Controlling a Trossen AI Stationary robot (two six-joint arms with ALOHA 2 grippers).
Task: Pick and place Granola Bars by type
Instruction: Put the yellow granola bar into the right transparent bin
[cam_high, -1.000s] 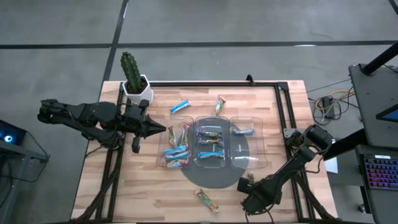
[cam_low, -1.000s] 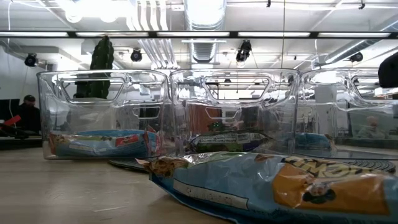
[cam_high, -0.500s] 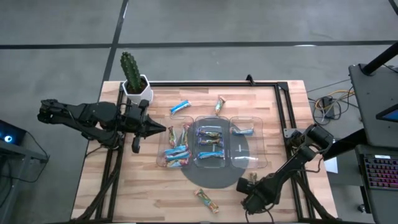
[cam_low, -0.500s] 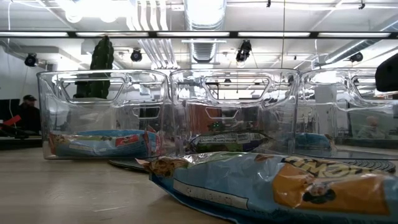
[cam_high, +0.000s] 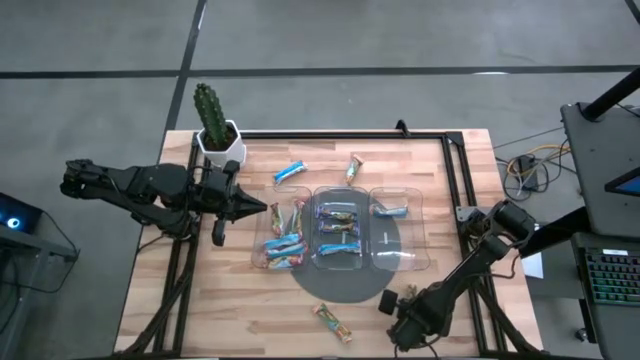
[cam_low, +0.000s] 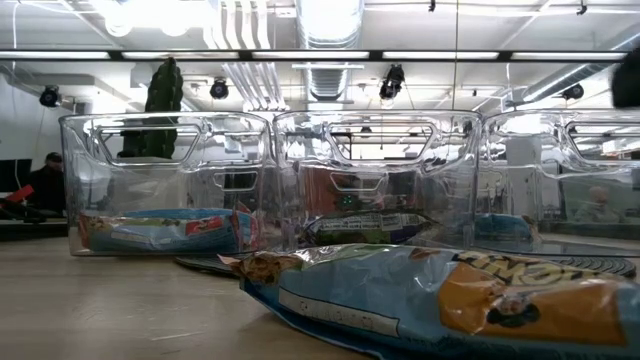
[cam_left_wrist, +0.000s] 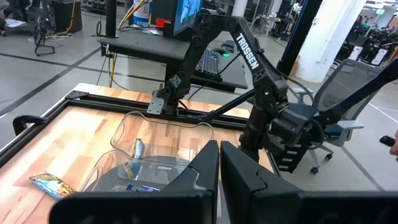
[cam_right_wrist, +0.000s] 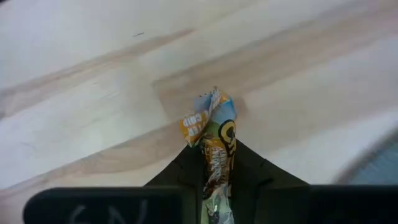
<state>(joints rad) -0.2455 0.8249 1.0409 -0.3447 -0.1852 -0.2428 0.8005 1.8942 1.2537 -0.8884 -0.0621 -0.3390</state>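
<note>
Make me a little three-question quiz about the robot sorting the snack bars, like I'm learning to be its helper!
1. True or false: the right gripper has its fingers closed on a yellow-and-blue wrapped granola bar.
2. Which arm waits beside the green cactus in a white pot: A) left, B) right?
3. Fill in: the clear plastic three-compartment tray sits on a round dark grey ____.

Key
1. True. The right wrist view shows the bar pinched between the fingers above the wooden table.
2. A. The left gripper is shut and empty.
3. mat
</note>
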